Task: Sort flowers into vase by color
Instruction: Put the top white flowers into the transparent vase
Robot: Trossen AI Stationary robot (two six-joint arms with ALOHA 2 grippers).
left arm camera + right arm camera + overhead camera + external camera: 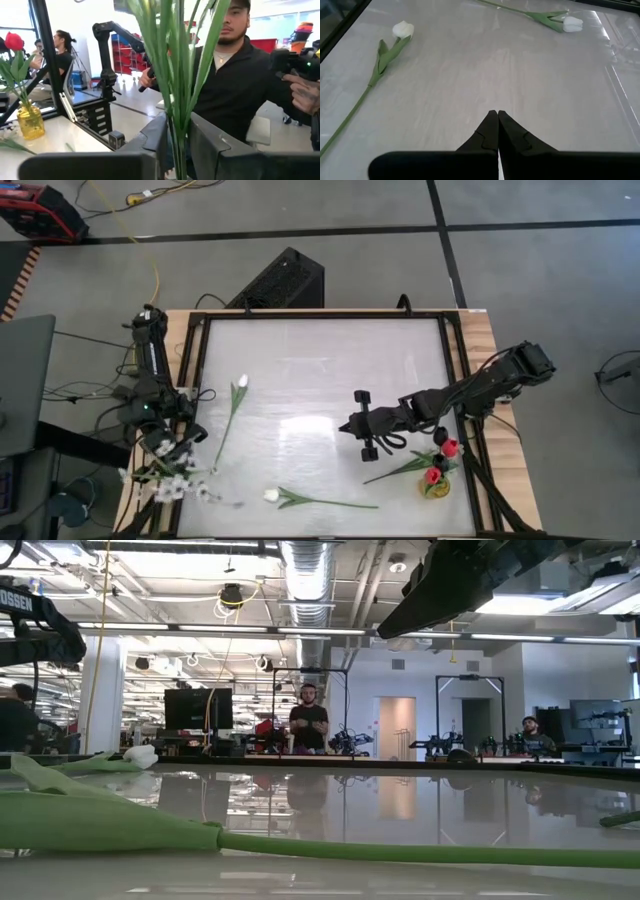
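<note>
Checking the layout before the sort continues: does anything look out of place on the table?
Two white tulips lie flat on the table, outside any vase. One green stem lies slanted beside the yellow vase holding red tulips. Nothing looks spilled or broken.

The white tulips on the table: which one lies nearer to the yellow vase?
The white tulip at the table's front edge, its stem pointing toward the yellow vase. The other white tulip lies farther back on the left.

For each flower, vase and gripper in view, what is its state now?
Left gripper: opening around green stems.
Right gripper: shut, empty, above the table.
Two white tulips: lying loose on the table.
Red tulips: standing in the yellow vase.
</note>
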